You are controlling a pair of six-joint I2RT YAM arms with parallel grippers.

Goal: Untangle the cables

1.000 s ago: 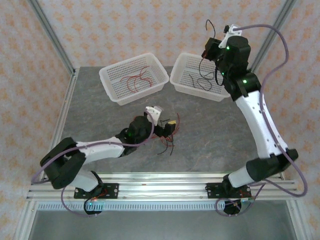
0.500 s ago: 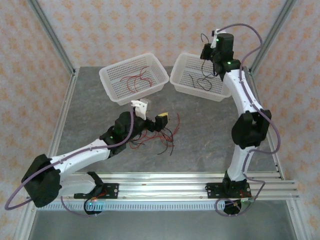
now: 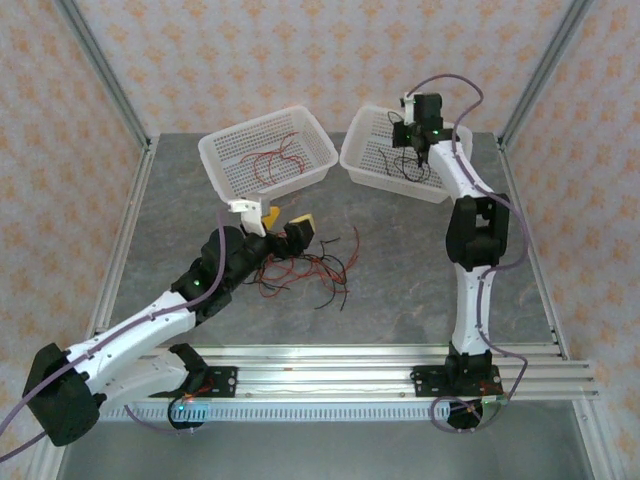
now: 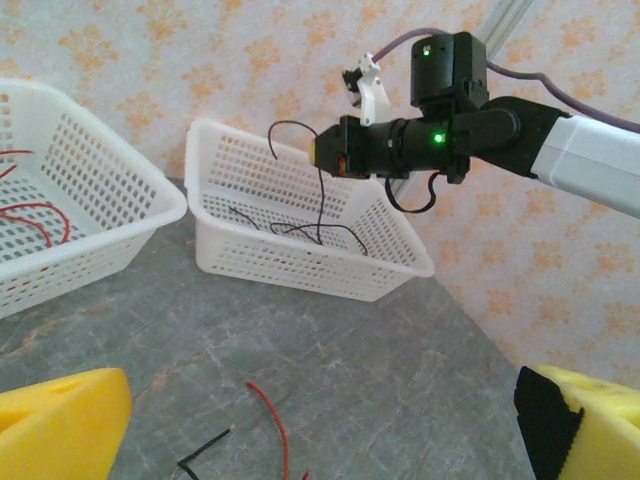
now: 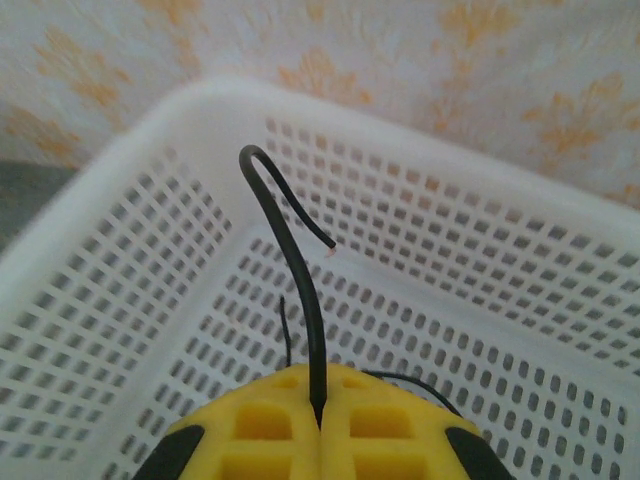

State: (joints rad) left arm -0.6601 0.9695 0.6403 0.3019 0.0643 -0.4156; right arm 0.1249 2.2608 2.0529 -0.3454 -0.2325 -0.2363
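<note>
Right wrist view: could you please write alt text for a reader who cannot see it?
The right gripper is shut on a thin black cable that rises and hooks over at its tip, with a white perforated basket beyond.

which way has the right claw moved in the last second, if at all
Yes. In the top view the right claw has dropped from above the far rim of the right basket to over its inside, shut on a black cable.

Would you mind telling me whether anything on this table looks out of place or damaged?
Nothing stands out. The tangle of red and black cables on the table is the job itself, and the right gripper pinches one black cable over the right basket.
</note>
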